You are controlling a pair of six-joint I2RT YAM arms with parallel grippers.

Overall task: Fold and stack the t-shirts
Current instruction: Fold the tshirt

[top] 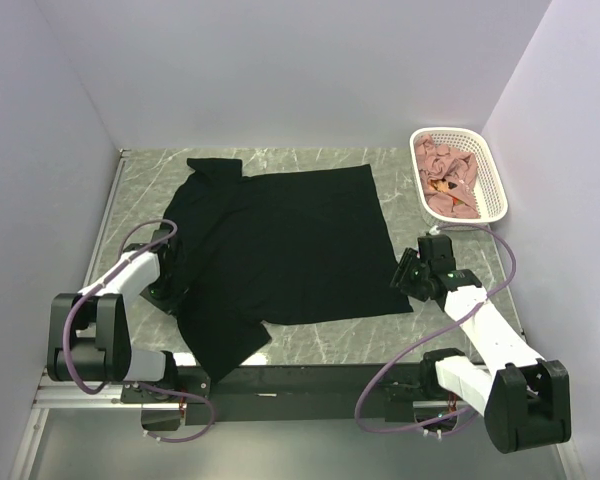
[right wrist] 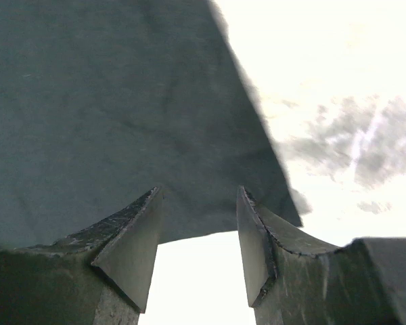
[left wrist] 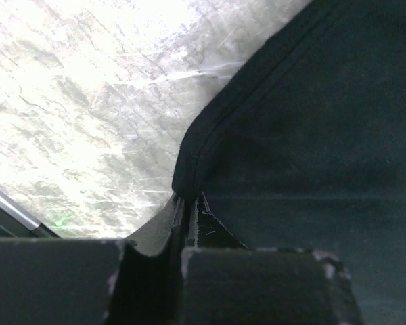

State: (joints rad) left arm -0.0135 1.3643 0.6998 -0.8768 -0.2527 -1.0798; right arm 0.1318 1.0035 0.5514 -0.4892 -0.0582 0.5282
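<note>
A large black t-shirt (top: 290,240) lies spread flat on the marble table (top: 330,340), collar at the far left. My left gripper (top: 172,278) is at the shirt's left edge. In the left wrist view its jaws (left wrist: 187,200) are shut on a hemmed edge of the black t-shirt (left wrist: 311,135). My right gripper (top: 405,272) is at the shirt's near right corner. In the right wrist view it (right wrist: 199,193) is open, with its fingertips over the edge of the black cloth (right wrist: 122,101). Dusty pink t-shirts (top: 450,178) lie crumpled in the basket.
A white lattice basket (top: 497,175) stands at the far right corner of the table. White walls close in the table at the back and on both sides. Bare marble shows along the near edge and to the right of the shirt (top: 450,225).
</note>
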